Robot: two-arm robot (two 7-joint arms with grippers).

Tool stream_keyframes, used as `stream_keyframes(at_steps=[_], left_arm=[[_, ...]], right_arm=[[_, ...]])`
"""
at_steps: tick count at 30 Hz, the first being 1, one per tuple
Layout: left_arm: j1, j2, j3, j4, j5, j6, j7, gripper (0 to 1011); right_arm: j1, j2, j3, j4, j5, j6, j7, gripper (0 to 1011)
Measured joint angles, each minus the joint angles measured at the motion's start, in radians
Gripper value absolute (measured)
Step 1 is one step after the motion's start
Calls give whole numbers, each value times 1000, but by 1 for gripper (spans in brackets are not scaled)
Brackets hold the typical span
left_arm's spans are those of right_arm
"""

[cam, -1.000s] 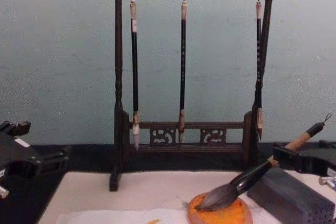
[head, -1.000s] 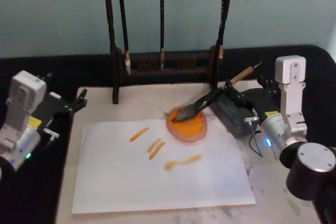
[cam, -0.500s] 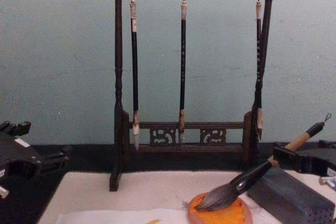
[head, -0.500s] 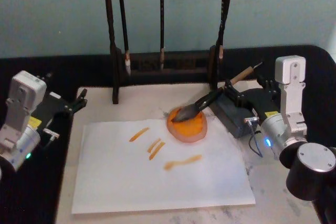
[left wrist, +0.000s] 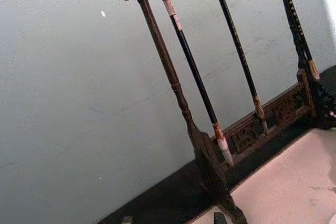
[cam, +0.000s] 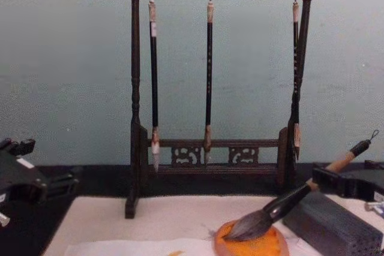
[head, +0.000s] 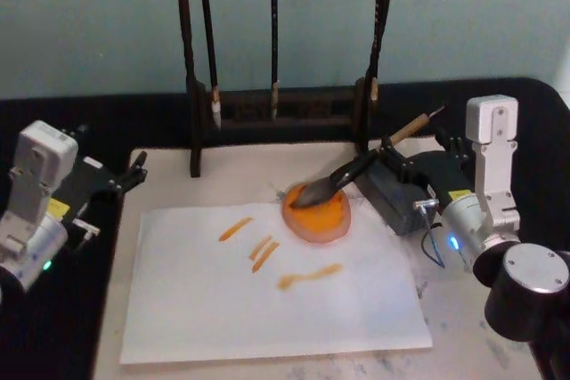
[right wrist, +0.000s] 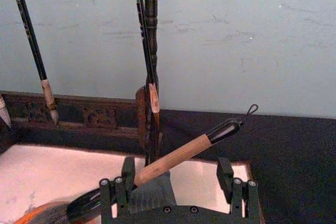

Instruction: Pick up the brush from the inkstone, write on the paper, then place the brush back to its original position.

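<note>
Our right gripper (head: 398, 156) stands with fingers spread wide either side of the tan wooden handle of the fat grey-tufted brush (head: 356, 172), gripping nothing. Ahead of it, the tuft rests in the small round orange inkstone (head: 318, 213), the handle propped on the grey perforated block (head: 392, 191), so the brush seems returned. The thin white paper (head: 267, 278) shows orange strokes. Our left gripper (head: 134, 171) is parked; it is fully open.
</note>
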Motion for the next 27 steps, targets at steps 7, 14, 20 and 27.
stream_keyframes(at_steps=[7, 14, 20, 27], left_arm=[[0, 0, 0, 0, 0, 0, 0, 1001], [0, 0, 0, 0, 0, 0, 0, 1001], [0, 0, 0, 0, 0, 0, 0, 1001], [0, 0, 0, 0, 0, 0, 0, 1001]], right_arm=[[0, 0, 0, 0, 0, 0, 0, 1000], [0, 0, 0, 0, 0, 0, 0, 1000], [0, 0, 0, 0, 0, 0, 0, 1000], [0, 0, 0, 0, 0, 0, 0, 1000]])
